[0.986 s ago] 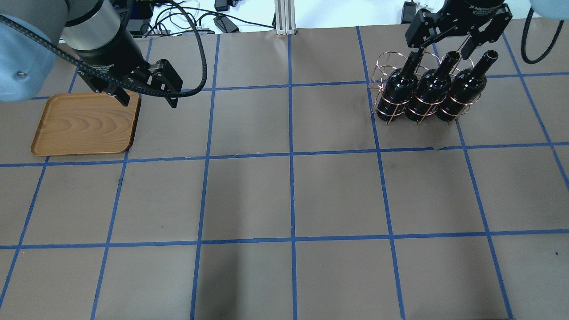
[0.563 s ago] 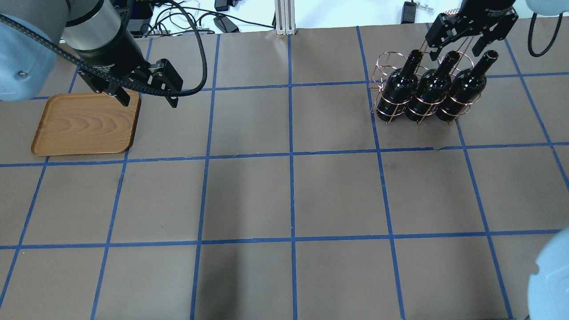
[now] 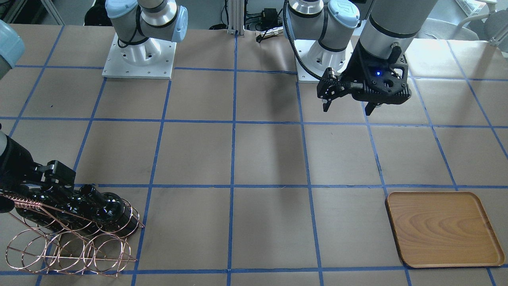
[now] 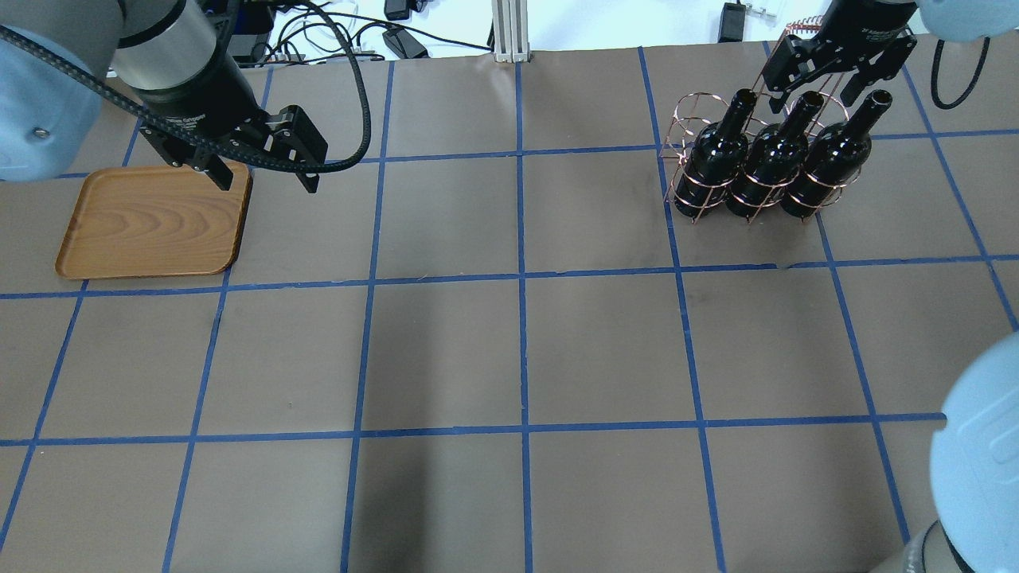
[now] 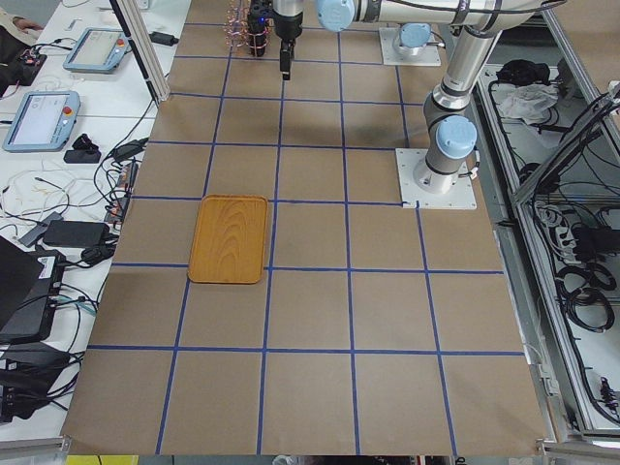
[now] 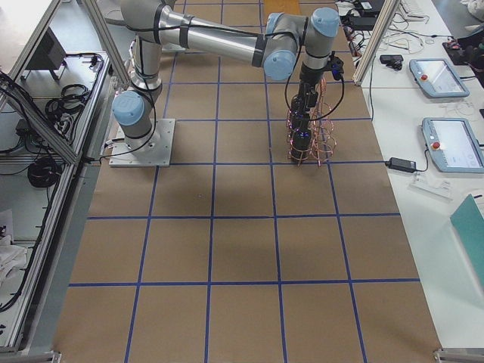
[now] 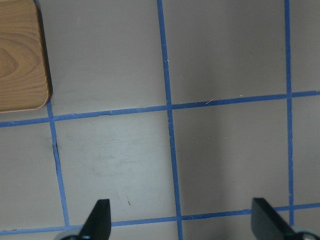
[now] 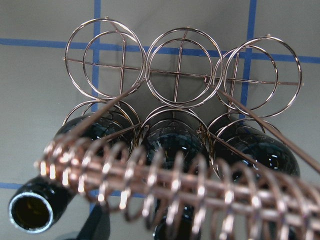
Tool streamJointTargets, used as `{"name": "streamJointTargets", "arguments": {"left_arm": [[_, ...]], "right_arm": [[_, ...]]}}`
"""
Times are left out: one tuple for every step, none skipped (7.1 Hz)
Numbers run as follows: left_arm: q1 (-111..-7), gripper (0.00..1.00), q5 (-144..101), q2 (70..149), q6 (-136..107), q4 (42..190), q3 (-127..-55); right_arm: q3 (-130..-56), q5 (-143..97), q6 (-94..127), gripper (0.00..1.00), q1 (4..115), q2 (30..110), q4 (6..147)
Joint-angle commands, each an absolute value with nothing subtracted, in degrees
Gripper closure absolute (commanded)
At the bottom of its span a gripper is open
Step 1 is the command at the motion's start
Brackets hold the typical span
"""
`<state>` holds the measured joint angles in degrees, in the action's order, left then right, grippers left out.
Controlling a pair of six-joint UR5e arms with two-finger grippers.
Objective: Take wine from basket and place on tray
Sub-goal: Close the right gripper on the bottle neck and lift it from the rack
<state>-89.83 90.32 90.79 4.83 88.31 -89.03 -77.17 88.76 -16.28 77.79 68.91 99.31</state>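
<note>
Three black wine bottles lie side by side in the copper wire basket (image 4: 691, 119) at the far right: the left bottle (image 4: 716, 155), the middle one (image 4: 768, 159) and the right one (image 4: 832, 155). My right gripper (image 4: 812, 86) is open just above their necks. In the right wrist view the basket's coiled handle (image 8: 175, 190) crosses close under the camera, with the empty rings (image 8: 182, 70) beyond. The wooden tray (image 4: 151, 223) lies empty at the far left. My left gripper (image 4: 264, 179) hangs open and empty beside the tray's right edge; the left wrist view shows its gripper (image 7: 182, 220) over bare table.
My right arm's elbow (image 4: 979, 446) fills the lower right corner of the overhead view. An aluminium post (image 4: 507, 32) and cables stand past the far edge. Both arm bases (image 3: 139, 55) stand on the robot's side of the table. Blue tape lines grid the brown table.
My right gripper has dropped lower and shifted a little right over the bottle necks. The right elbow has swung into the overhead view's lower right corner. The left arm has not moved.
</note>
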Motion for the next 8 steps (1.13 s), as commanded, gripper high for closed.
{"name": "streamJointTargets", "arguments": {"left_arm": [[-89.8,0.0,90.3,90.8,4.8,88.2,-89.0],[-89.8,0.0,90.4,90.8,4.9,88.2,-89.0],[-89.8,0.0,90.4,90.8,4.9,88.2,-89.0],[-89.8,0.0,90.4,90.8,4.8,88.2,-89.0],[-89.8,0.0,90.3,90.8,4.8,88.2,-89.0],[-89.8,0.0,90.4,90.8,4.7,88.1,-89.0],[-89.8,0.0,90.4,90.7,4.8,88.2,-89.0],[-89.8,0.0,90.4,90.7,4.8,88.2,-89.0]], "right_arm": [[-77.3,89.2,-16.3,0.16,77.8,67.9,99.7],[-77.3,89.2,-16.2,0.29,77.8,67.9,99.7],[-77.3,89.2,-16.2,0.47,77.8,67.9,99.7],[-77.3,88.6,-16.2,0.54,77.8,67.9,99.6],[-77.3,88.5,-16.2,0.55,77.8,67.9,99.6],[-77.3,88.5,-16.1,0.59,77.8,67.9,99.6],[-77.3,88.6,-15.7,0.64,77.8,68.0,99.6],[-77.2,88.7,-15.7,0.7,77.8,68.2,99.5]]}}
